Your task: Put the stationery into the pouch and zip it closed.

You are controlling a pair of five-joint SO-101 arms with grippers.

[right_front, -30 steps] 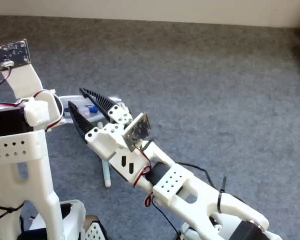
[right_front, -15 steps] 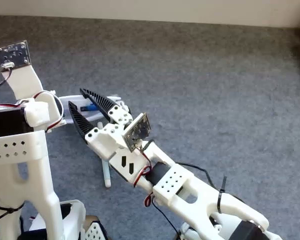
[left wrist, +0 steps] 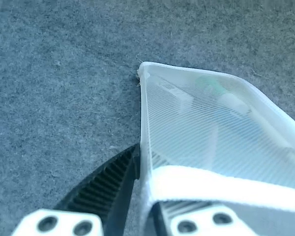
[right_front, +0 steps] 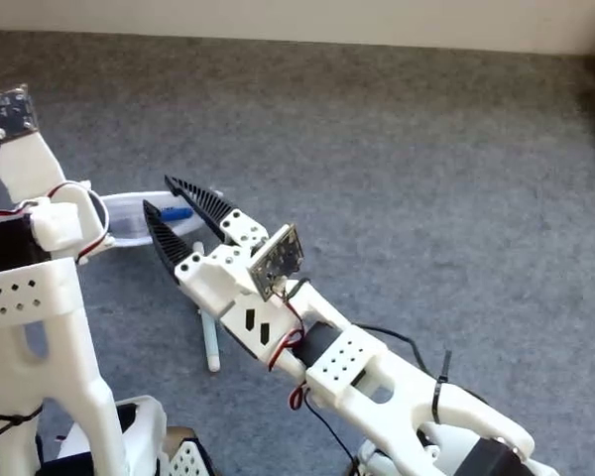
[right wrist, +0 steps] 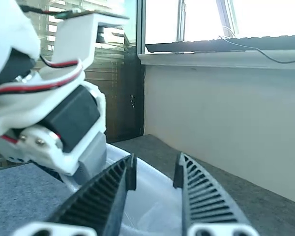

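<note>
Seen from above, two white robot arms work over a grey carpet (right_front: 426, 178). At the left, the left gripper (left wrist: 145, 167) is clamped on one edge of a clear, finely ribbed pouch (left wrist: 211, 137), which stretches away from it over the carpet. Pale stationery pieces show dimly through the plastic, and any print on them is too faint to read. From the near right, the right gripper (right_front: 159, 194) reaches to the pouch's right end, its black ridged fingers (right_front: 200, 201) partly open to either side of a blue item (right_front: 176, 212) inside the pouch. Whether they touch the plastic cannot be told. A white pen (right_front: 210, 342) lies on the carpet nearer, beside the right arm, outside the pouch.
</note>
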